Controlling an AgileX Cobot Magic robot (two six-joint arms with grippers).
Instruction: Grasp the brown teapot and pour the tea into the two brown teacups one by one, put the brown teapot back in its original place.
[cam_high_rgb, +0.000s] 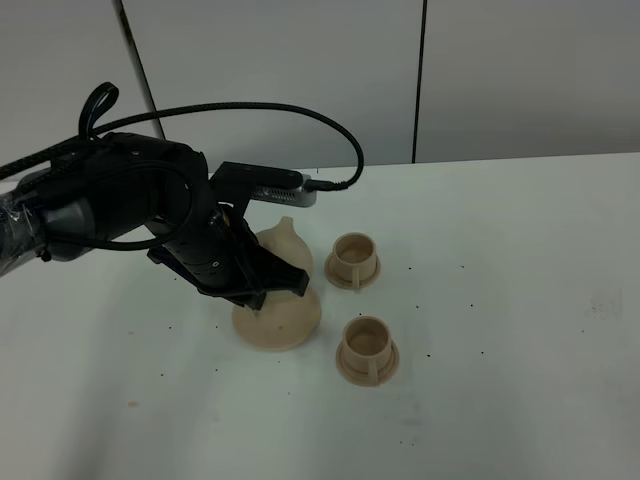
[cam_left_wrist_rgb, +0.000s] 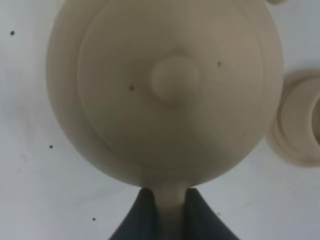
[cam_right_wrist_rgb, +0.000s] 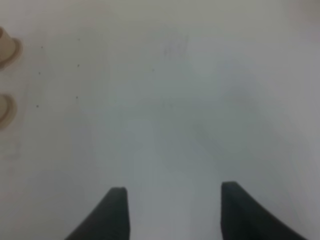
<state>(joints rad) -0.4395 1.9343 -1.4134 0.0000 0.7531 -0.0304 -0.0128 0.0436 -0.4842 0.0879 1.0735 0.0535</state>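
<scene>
The brown teapot (cam_high_rgb: 287, 244) is mostly hidden behind my left gripper (cam_high_rgb: 272, 287) in the exterior high view. It sits over the far edge of the flat round plate (cam_high_rgb: 275, 325), and I cannot tell whether it touches the plate. In the left wrist view the teapot (cam_left_wrist_rgb: 165, 90) fills the frame, and my left gripper (cam_left_wrist_rgb: 169, 202) is shut on its loop handle. The two brown teacups stand upright to the right, one farther back (cam_high_rgb: 353, 260) and one nearer (cam_high_rgb: 367, 350). My right gripper (cam_right_wrist_rgb: 172, 210) is open and empty over bare table.
The white tabletop (cam_high_rgb: 520, 300) carries small dark specks. A black cable (cam_high_rgb: 300, 115) arches over the left arm. A grey panelled wall (cam_high_rgb: 400, 70) stands behind the table. One cup's saucer (cam_left_wrist_rgb: 300, 125) shows beside the teapot, and both cups show at the right wrist view's edge (cam_right_wrist_rgb: 5, 47).
</scene>
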